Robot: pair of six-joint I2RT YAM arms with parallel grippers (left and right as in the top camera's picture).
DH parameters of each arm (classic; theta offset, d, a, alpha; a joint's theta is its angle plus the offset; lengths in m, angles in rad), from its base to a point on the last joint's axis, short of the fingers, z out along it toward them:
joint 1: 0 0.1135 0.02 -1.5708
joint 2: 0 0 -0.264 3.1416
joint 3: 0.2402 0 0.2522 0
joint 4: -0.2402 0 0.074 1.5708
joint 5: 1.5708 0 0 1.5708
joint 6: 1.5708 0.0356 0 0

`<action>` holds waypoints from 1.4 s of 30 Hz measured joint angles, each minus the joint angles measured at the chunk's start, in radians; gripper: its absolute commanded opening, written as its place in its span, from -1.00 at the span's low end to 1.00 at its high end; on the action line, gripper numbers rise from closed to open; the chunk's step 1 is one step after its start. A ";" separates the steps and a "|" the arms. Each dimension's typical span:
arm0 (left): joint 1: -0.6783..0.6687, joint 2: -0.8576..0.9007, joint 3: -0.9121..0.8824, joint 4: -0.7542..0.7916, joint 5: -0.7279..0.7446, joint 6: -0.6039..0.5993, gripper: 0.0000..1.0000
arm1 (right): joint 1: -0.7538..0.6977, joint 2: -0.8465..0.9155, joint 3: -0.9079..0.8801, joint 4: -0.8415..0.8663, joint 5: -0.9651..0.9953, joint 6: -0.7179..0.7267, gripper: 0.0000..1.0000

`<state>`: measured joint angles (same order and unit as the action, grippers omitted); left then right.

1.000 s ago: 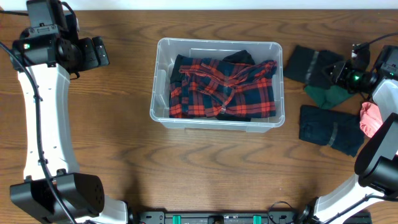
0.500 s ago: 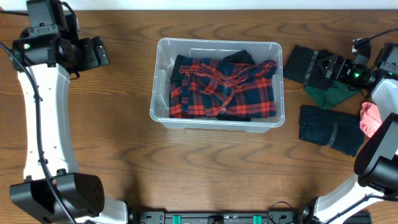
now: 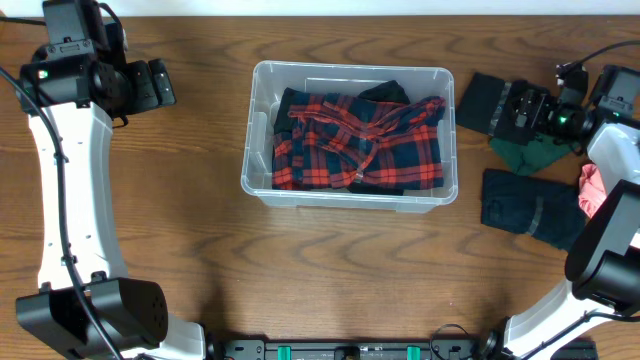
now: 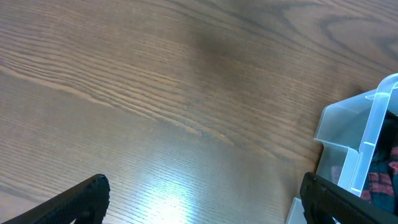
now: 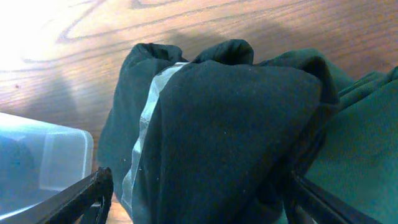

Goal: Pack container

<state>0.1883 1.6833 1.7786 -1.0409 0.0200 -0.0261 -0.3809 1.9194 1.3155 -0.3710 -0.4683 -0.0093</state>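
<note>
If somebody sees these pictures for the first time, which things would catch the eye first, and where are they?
First comes the red plaid shirt filling the clear container at the middle of the table. Next is the right gripper, open above a black folded garment just right of the container. A green cloth, a dark blue garment and a pink cloth lie near it.

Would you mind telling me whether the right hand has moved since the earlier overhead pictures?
Barely. The right hand has stayed almost in place and is still over the black folded cloth.
</note>
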 measured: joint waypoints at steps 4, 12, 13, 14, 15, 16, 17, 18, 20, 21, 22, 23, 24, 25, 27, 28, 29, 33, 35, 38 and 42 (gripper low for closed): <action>0.000 0.000 0.000 0.000 0.000 0.000 0.96 | 0.008 0.003 0.000 -0.003 0.035 0.000 0.49; 0.000 0.000 0.000 0.000 0.000 0.000 0.96 | 0.016 0.043 0.000 -0.006 0.053 0.016 -0.73; 0.000 0.000 0.000 0.000 0.000 0.000 0.96 | 0.016 0.043 0.000 -0.002 0.053 0.017 -0.95; 0.000 0.000 0.000 0.000 0.000 0.000 0.96 | 0.017 0.043 0.000 -0.002 0.050 0.023 -0.98; 0.000 0.000 0.000 0.000 0.000 0.000 0.96 | 0.017 0.043 0.001 0.000 0.048 0.027 -0.98; 0.000 0.000 0.000 0.000 0.000 0.000 0.96 | 0.017 0.043 0.001 0.002 0.044 0.031 -0.97; 0.000 0.000 0.000 0.000 0.000 0.000 0.96 | 0.017 0.043 0.001 0.005 0.041 0.033 -0.98; 0.000 0.000 0.000 0.000 0.000 0.000 0.96 | 0.017 0.043 0.001 0.007 0.036 0.036 -0.97; 0.000 0.000 0.000 0.000 0.000 0.000 0.96 | 0.017 0.043 0.002 0.009 0.024 0.045 -0.97; 0.000 0.000 0.000 0.000 0.000 0.000 0.96 | 0.017 0.043 0.004 0.007 0.016 0.048 -0.98; 0.000 0.000 0.000 0.000 0.000 0.000 0.96 | 0.017 0.043 0.008 0.001 0.008 0.051 -0.97; 0.000 0.000 0.000 0.000 0.000 0.000 0.96 | 0.017 0.042 0.016 -0.008 -0.002 0.053 -0.97; 0.000 0.000 0.000 0.000 0.000 0.000 0.96 | 0.017 0.039 0.027 -0.025 -0.011 0.056 -0.98; 0.000 0.000 0.000 0.000 0.000 0.000 0.96 | 0.017 0.034 0.036 -0.037 -0.019 0.058 -0.98; 0.000 0.000 0.000 0.000 0.000 0.000 0.96 | 0.017 0.011 0.063 -0.077 -0.038 0.063 -0.98; 0.000 0.000 0.000 0.000 0.000 0.000 0.96 | 0.017 -0.008 0.077 -0.095 -0.045 0.066 -0.98; 0.000 0.000 0.000 0.000 0.000 0.000 0.96 | 0.017 -0.027 0.087 -0.108 -0.050 0.068 -0.98; 0.000 0.000 0.000 0.000 0.000 0.000 0.96 | 0.017 -0.152 0.122 -0.134 -0.068 0.086 -0.98; 0.000 0.000 0.000 0.000 0.000 0.000 0.96 | 0.017 -0.225 0.134 -0.133 -0.090 0.103 -0.97; 0.000 0.000 0.000 0.000 0.000 0.000 0.96 | 0.017 -0.303 0.144 -0.134 -0.147 0.126 -0.98; 0.000 0.000 0.000 0.000 0.000 0.000 0.96 | 0.020 -0.365 0.145 -0.134 -0.281 0.167 -0.97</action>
<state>0.1883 1.6833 1.7786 -1.0409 0.0196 -0.0261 -0.3611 1.5547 1.4601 -0.5045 -0.7494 0.1581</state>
